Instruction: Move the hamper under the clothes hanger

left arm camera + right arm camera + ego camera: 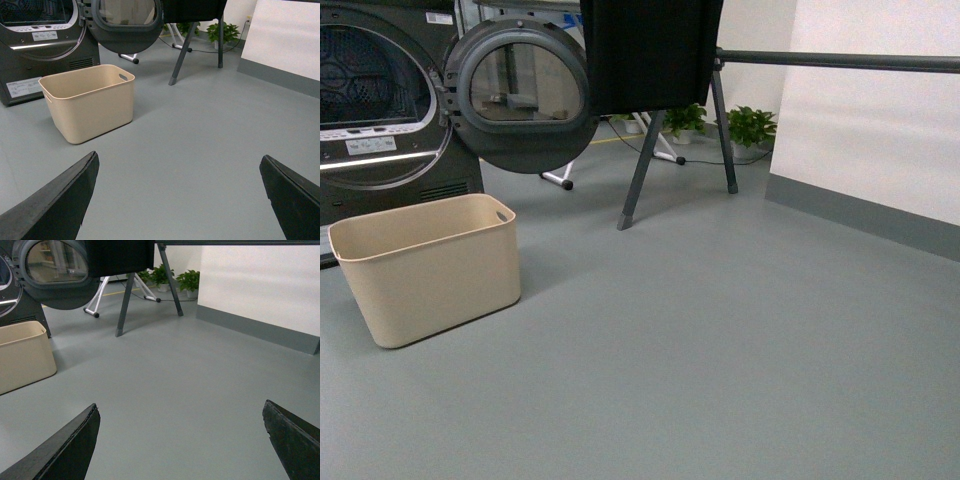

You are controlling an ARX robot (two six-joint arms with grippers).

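Note:
The beige hamper stands empty on the grey floor at the left, just in front of the washing machine. It also shows in the left wrist view as the hamper and at the edge of the right wrist view as the hamper. The clothes hanger stretches its dark bar to the right, with A-frame legs behind the hamper and a black garment draped over it. My left gripper and right gripper are open over bare floor, well short of the hamper. Neither arm shows in the front view.
A dark grey washing machine with its round door swung open stands at the back left. A white wall with a grey skirting runs along the right. Potted plants and a white stand's legs sit further back.

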